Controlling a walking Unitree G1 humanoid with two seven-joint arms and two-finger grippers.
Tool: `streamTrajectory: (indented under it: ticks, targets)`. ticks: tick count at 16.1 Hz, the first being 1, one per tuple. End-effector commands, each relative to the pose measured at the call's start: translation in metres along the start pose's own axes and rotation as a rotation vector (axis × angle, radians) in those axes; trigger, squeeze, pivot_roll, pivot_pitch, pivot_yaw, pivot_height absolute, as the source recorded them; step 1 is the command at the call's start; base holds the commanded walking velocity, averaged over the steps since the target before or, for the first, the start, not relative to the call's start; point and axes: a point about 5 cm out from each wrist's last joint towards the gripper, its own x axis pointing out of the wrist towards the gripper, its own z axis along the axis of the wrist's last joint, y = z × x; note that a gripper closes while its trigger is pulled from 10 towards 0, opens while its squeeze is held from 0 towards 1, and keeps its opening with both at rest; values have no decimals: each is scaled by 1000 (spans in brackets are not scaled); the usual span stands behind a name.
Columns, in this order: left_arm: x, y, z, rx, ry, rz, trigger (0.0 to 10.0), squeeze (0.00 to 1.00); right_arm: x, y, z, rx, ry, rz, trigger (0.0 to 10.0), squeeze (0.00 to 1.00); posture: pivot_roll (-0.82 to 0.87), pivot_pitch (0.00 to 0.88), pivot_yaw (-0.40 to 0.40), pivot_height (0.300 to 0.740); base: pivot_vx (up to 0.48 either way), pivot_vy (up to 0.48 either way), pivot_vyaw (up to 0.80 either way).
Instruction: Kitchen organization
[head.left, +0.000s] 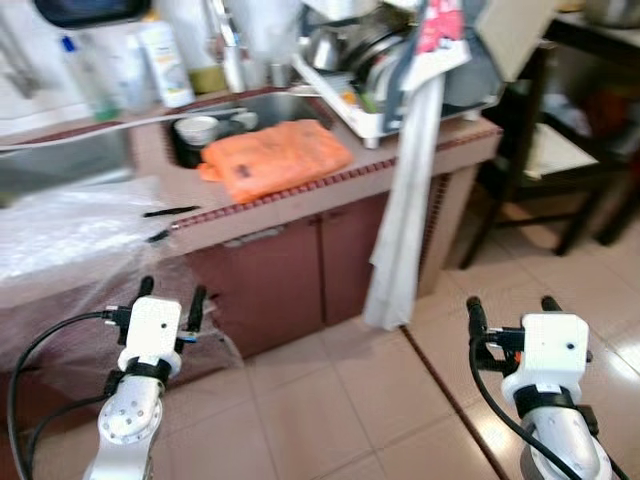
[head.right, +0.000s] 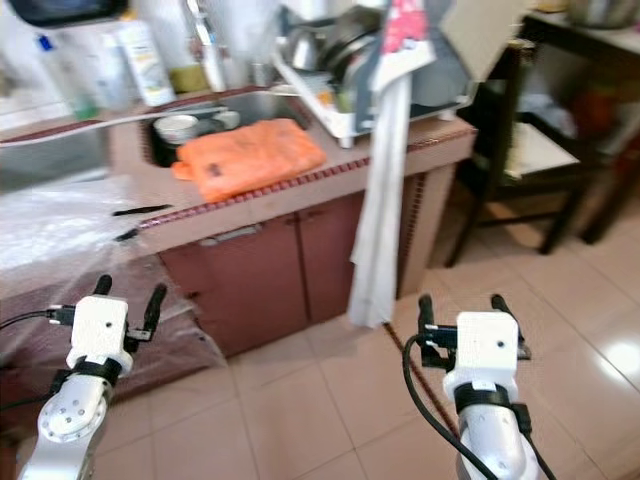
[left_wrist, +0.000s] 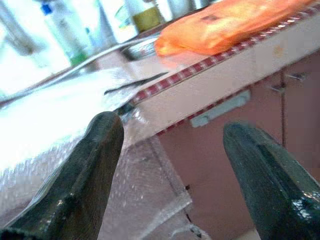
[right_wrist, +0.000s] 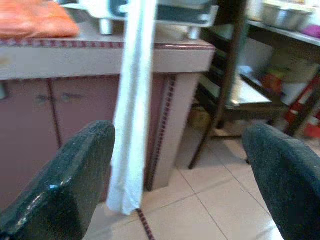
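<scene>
Well apart from the orange bag (head.left: 275, 156) on the counter (head.left: 330, 190), left gripper (head.left: 172, 293) and right gripper (head.left: 510, 305) hover spread, empty.

You have one orange plastic bag (head.left: 275, 157) on the desk (head.left: 300, 205), one white bowl (head.left: 196, 129) in the sink, one long white towel (head.left: 405, 215) hanging, three bottles (head.left: 165, 62) behind the sink, one dish rack (head.left: 385, 120), and two cabinet doors (head.left: 270, 285).

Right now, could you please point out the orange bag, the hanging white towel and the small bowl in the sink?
orange bag (head.left: 275, 157), left eye view, middle of its top surface.
white towel (head.left: 405, 215), left eye view, mid-length of the hanging cloth.
small bowl (head.left: 196, 129), left eye view, its rim.
</scene>
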Motion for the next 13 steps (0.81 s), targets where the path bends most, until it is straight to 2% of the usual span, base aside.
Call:
streamTrajectory:
  ticks: [1,2,4,7,9,10,13]
  targets:
    - [-4,5,0,-43,18,33,10000,0,1,7,7,8,-20,28,10000,0,-36,57,36,740,0,0,800]
    - [-5,1,7,-98,-5,24,10000,0,3,9,11,13,-37,47,10000,0,-31,61,31,740,0,0,800]
    - [-4,1,13,-125,-15,25,10000,0,4,9,15,14,-50,56,10000,0,-26,62,25,740,0,0,800]
    - [0,-8,25,-244,-7,-47,10000,0,9,12,18,37,-68,73,10000,0,-8,61,16,740,0,0,800]
    - [0,-7,28,-240,-8,-44,10000,0,12,13,19,42,-71,75,10000,0,-7,60,14,740,0,0,666]
    - [1,-10,27,-245,14,-55,10000,0,14,11,20,78,-75,62,10000,0,-2,62,10,740,0,0,0]
    - [4,-11,28,-270,38,-69,10000,0,17,8,19,73,-73,46,10000,0,6,63,8,740,0,0,0]
